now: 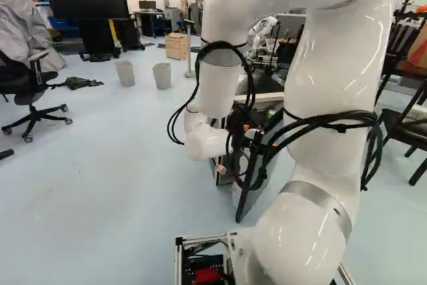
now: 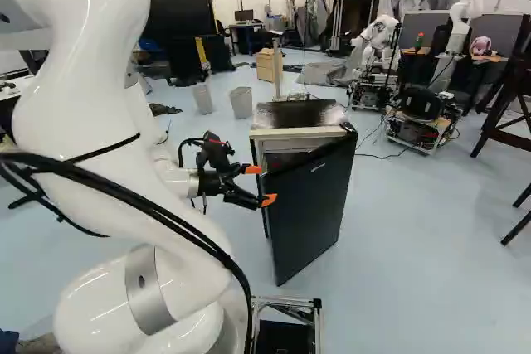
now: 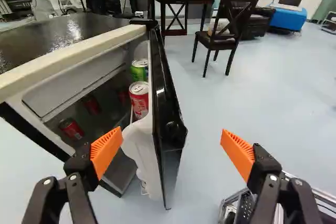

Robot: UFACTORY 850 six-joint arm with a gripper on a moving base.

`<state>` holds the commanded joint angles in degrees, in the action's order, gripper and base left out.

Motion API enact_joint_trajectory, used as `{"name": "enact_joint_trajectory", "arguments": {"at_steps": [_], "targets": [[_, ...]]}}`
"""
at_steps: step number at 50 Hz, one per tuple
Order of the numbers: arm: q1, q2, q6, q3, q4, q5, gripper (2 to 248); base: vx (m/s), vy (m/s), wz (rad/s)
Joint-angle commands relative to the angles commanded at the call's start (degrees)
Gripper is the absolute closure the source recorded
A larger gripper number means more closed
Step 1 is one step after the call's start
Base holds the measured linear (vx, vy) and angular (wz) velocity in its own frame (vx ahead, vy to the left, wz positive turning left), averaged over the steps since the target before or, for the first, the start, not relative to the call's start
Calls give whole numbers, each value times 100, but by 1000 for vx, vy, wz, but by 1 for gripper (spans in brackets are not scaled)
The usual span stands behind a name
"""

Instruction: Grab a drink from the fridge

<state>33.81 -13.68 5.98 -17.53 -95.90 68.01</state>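
In the right base view my gripper [image 2: 262, 185] is level with the upper part of the small black fridge [image 2: 299, 113], at its partly open door [image 2: 311, 209]. Seen from the wrist, the gripper [image 3: 170, 141] is open and holds nothing; the free edge of the door [image 3: 167, 129] stands ahead, between the lines of the two fingers. A red can [image 3: 139, 99] and a green can [image 3: 139, 71] sit in the door's inner shelf. Deeper in the dark fridge interior are more red cans [image 3: 71, 128]. In the left base view the arm mostly hides the gripper and fridge.
Beyond the fridge stand another robot [image 2: 380, 43] and a wheeled cart [image 2: 419, 126]. Dark wooden chairs [image 3: 223, 30] are past the door. Two grey bins [image 1: 162, 75] and an office chair [image 1: 33, 91] stand farther off on the left side.
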Motion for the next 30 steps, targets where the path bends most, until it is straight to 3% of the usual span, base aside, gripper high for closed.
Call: {"name": "enact_joint_trajectory", "arguments": {"at_steps": [13,30], "targets": [[-29,141,0,256,-120,112,3,0,0,0],[-248,258,0,478,-277,261,3,0,0,0]]}}
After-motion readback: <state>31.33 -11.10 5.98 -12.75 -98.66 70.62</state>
